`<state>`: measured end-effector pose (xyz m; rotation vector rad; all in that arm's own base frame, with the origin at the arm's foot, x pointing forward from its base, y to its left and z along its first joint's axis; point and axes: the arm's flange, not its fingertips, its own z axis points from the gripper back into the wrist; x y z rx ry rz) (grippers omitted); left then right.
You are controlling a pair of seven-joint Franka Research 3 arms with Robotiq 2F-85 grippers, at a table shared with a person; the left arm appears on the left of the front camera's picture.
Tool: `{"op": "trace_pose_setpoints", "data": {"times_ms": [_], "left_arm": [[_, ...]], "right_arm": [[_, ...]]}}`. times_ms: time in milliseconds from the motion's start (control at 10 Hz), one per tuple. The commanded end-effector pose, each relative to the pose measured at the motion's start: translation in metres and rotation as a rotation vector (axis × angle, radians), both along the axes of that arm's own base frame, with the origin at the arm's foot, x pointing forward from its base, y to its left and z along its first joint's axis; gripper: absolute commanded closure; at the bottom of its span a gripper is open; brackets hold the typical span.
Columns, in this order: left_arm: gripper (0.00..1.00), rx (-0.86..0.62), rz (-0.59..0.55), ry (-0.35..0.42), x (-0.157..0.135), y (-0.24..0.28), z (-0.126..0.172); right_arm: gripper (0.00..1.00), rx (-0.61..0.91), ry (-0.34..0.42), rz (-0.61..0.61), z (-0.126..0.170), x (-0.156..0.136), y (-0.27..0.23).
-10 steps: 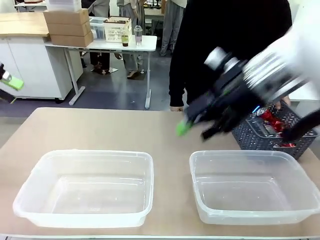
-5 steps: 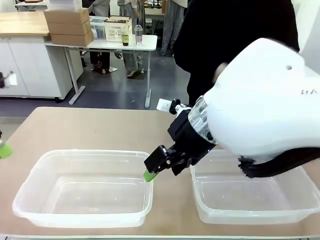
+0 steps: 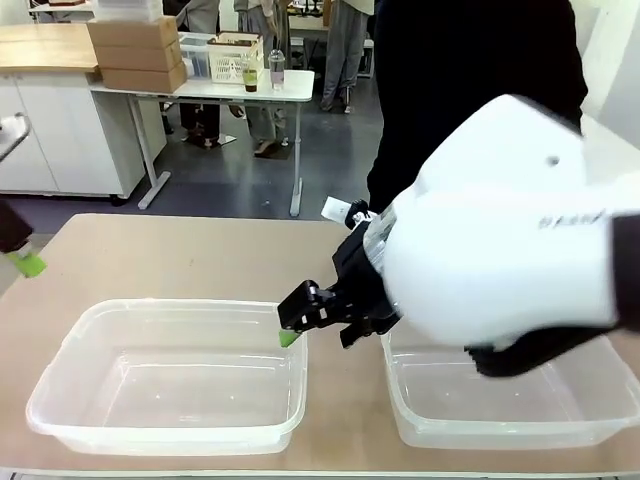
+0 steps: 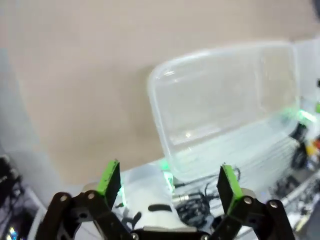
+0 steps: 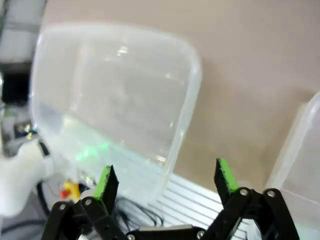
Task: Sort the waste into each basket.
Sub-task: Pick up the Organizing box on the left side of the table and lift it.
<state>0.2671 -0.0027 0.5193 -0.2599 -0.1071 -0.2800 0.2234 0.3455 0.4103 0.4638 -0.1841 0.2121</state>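
Tan worktop, grey floor beyond. Left tub and right tub sit side by side, long axes running left-right. Right tool gapes wide over the left tub's right rim; left tool is equally wide.

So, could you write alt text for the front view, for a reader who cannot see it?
The right gripper, jaws open, hangs over the right rim of the left tub, its white arm hiding part of the right tub. Both clear tubs look empty; a person in black stands beyond the table.
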Motion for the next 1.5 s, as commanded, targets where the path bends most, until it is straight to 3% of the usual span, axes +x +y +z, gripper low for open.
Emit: {"op": "trace_pose_setpoints", "data": {"times_ms": [0, 200, 300, 400, 700, 800, 1000, 1400], "left_arm": [[0.00, 0.128, 0.056, 0.049, -0.073, -0.043, -0.096], [0.00, 0.209, 0.016, 0.179, -0.085, -0.061, -0.135], [0.00, 0.250, 0.101, 0.221, -0.071, -0.060, -0.145], [0.00, 0.173, 0.035, 0.104, -0.018, -0.056, -0.010], [0.00, 0.173, 0.035, 0.104, -0.018, -0.056, -0.010], [0.00, 0.178, 0.050, 0.138, -0.016, -0.064, -0.014], [0.00, 0.226, 0.131, 0.119, -0.026, -0.063, -0.060], [0.00, 0.252, 0.141, 0.184, -0.075, -0.059, -0.160]], "right_arm": [[0.00, -0.156, -0.026, -0.215, -0.015, 0.011, 0.035], [0.00, -0.218, -0.084, -0.226, -0.018, 0.016, 0.049], [0.00, -0.099, -0.042, -0.160, -0.024, 0.006, 0.016], [0.00, -0.099, -0.042, -0.160, -0.024, 0.006, 0.016], [0.00, -0.099, -0.042, -0.160, -0.024, 0.006, 0.016], [0.00, -0.099, -0.042, -0.160, -0.024, 0.006, 0.016], [0.00, -0.133, -0.022, -0.186, -0.023, 0.008, 0.025], [0.00, -0.168, -0.056, -0.223, -0.026, 0.005, 0.031]]}}
